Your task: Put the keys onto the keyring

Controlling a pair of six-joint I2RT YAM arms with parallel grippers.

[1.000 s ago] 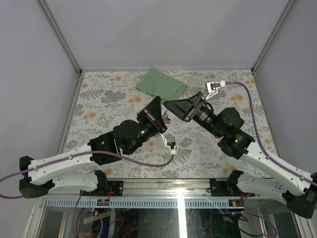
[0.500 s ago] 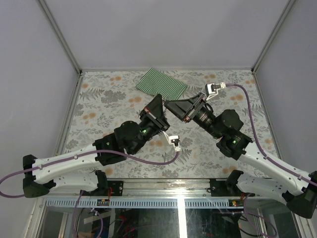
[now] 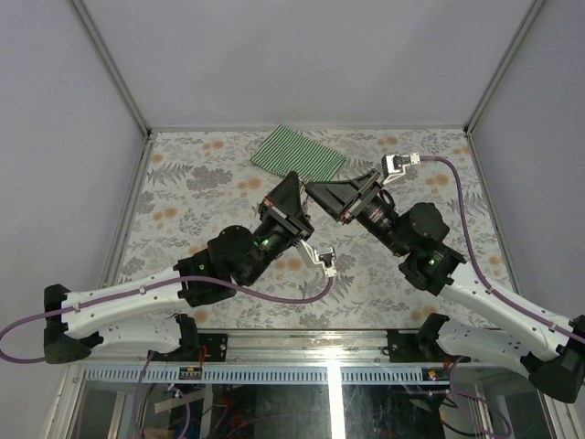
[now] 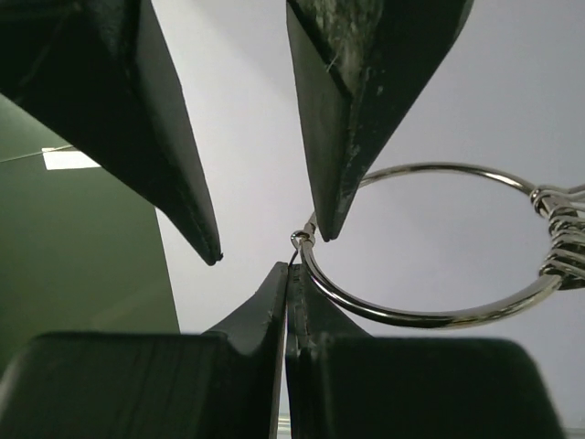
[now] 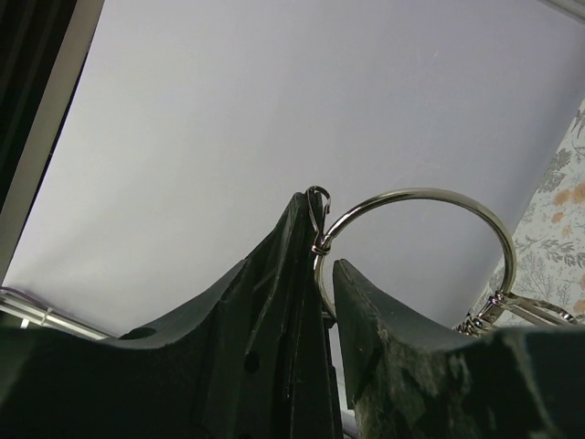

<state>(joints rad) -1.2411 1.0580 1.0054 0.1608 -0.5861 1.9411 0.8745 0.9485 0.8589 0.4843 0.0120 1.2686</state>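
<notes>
The keyring shows as a large silver wire ring (image 4: pixel 439 315) with a coil of smaller rings (image 4: pixel 562 238) at its right; it also shows in the right wrist view (image 5: pixel 416 194). My left gripper (image 4: pixel 289 274) is shut on a thin wire loop at the ring's end. In the top view it (image 3: pixel 302 197) meets my right gripper (image 3: pixel 313 192) above the middle of the table. My right gripper (image 5: pixel 322 233) has its jaws apart, straddling the ring and the left fingertips. Its fingers (image 4: pixel 174 165) show from above in the left wrist view. The keys and the red tag are out of view.
A green-and-white striped cloth (image 3: pixel 299 155) lies at the back of the floral table (image 3: pixel 183 192). Grey walls and metal frame posts (image 3: pixel 128 101) enclose the table on three sides. Purple cables (image 3: pixel 466 229) trail from both wrists.
My left arm has moved slightly forward and to the right, its wrist connector swinging slightly right. Both grippers have shifted slightly toward the back and stay together at the ring.
</notes>
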